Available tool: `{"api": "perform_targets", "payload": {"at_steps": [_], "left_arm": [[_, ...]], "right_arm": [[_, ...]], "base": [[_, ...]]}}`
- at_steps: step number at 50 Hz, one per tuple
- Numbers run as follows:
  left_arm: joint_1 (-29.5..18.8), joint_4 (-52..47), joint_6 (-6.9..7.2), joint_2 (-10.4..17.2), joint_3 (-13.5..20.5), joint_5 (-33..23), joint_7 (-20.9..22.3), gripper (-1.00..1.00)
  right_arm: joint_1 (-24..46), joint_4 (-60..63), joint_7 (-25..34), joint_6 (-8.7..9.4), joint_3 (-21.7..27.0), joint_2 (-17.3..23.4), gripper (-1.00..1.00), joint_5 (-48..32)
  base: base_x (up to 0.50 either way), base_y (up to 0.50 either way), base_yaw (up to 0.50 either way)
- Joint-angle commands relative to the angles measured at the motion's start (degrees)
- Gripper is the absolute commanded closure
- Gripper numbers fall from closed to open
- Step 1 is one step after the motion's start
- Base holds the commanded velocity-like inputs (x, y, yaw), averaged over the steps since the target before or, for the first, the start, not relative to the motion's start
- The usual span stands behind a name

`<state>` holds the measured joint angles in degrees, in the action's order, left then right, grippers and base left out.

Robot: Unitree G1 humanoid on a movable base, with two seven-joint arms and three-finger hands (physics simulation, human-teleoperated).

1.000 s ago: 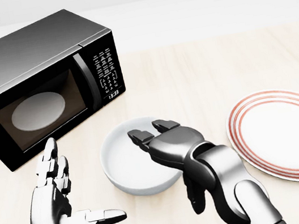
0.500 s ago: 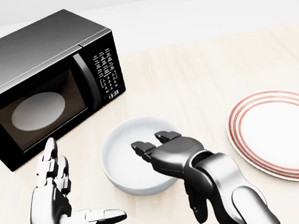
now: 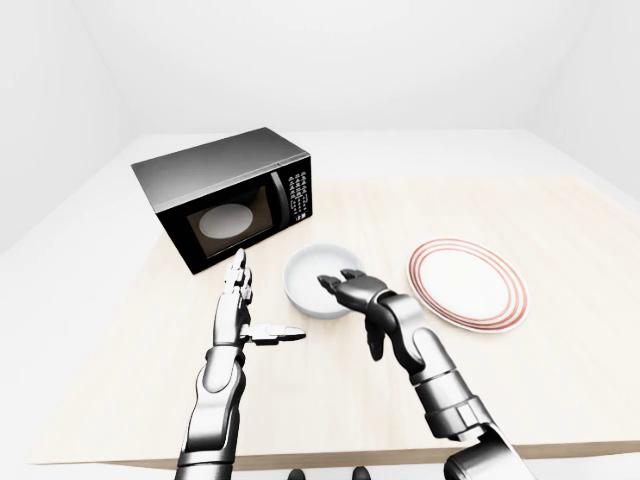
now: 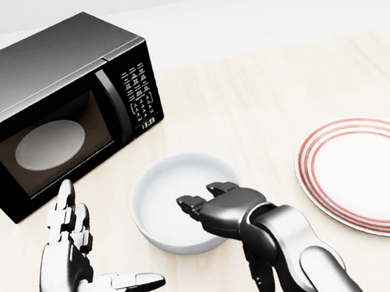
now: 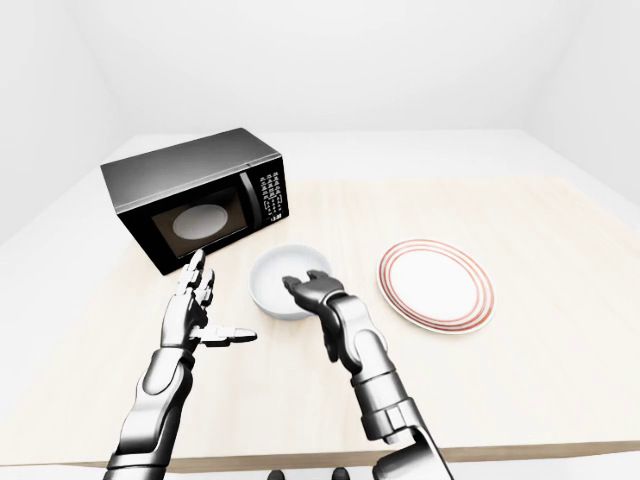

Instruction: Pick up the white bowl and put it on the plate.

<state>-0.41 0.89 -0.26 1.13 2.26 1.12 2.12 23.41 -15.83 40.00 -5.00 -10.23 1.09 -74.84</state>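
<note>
On the pale wooden table [image 4: 269, 96] your white bowl [image 4: 160, 197], plain, round and shallow, sits upright between the black microwave [image 4: 46, 103] at its 10 o'clock and the red-ringed plate [image 4: 371, 175] at its 3 o'clock. Your right hand [image 4: 224, 207] overlaps its rim at 5 o'clock, fingers spread over the hollow and clamped on nothing. Your left hand [image 4: 74, 252] stands open at the bowl's 8 o'clock, apart from it.

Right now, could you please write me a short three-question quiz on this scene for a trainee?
1. True or false: the white bowl already sits on the plate.
2. Which hand has its fingers over the bowl's rim? A) left hand B) right hand
3. Fill in: in the head view, the black appliance at the upper left is a ____.

Key:
1. False; the bowl rests on the table, to the plate's left.
2. B; the left hand is open, beside the bowl.
3. Microwave.
</note>
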Motion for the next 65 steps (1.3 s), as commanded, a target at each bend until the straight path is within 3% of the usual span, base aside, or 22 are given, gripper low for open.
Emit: {"api": "perform_targets", "payload": {"at_steps": [1,43,54,55,57,58,65], "left_arm": [[0.0,0.0,0.0,0.0,0.0,0.01,0.0,-1.0],[0.0,0.0,0.0,-0.01,0.01,0.02,0.0,-1.0],[0.0,-0.01,0.02,0.01,-0.01,-0.02,0.0,-1.0],[0.0,-0.01,0.02,0.01,-0.01,-0.01,0.01,-1.0],[0.0,0.0,0.01,0.0,0.0,0.01,0.01,-1.0],[0.0,0.0,0.0,0.0,0.0,0.0,0.0,-1.0],[0.0,0.0,-0.01,0.0,0.0,0.01,-0.01,-1.0]], "right_arm": [[0.32,-2.34,0.0,0.0,-0.23,-0.03,-1.0,-0.8],[7.12,-15.68,-0.02,0.0,-0.75,-1.63,-1.0,-3.05],[9.01,-20.01,-2.98,0.0,-0.79,-1.78,-1.0,-3.15],[8.94,-20.12,-2.94,0.0,-0.78,-1.85,-0.91,-3.05],[9.09,-20.01,-3.31,0.0,-0.69,-2.09,0.48,-2.62],[9.12,-20.02,-3.42,0.0,-0.74,-2.1,1.0,-2.57],[9.11,-19.98,-4.15,0.0,-0.83,-2.31,1.0,-2.2]], "base": [[0.0,0.0,0.0],[0.0,0.0,0.0],[0.0,0.0,0.0],[0.0,0.0,0.0],[0.0,0.0,0.0],[0.0,0.0,0.0],[0.0,0.0,0.0]]}}
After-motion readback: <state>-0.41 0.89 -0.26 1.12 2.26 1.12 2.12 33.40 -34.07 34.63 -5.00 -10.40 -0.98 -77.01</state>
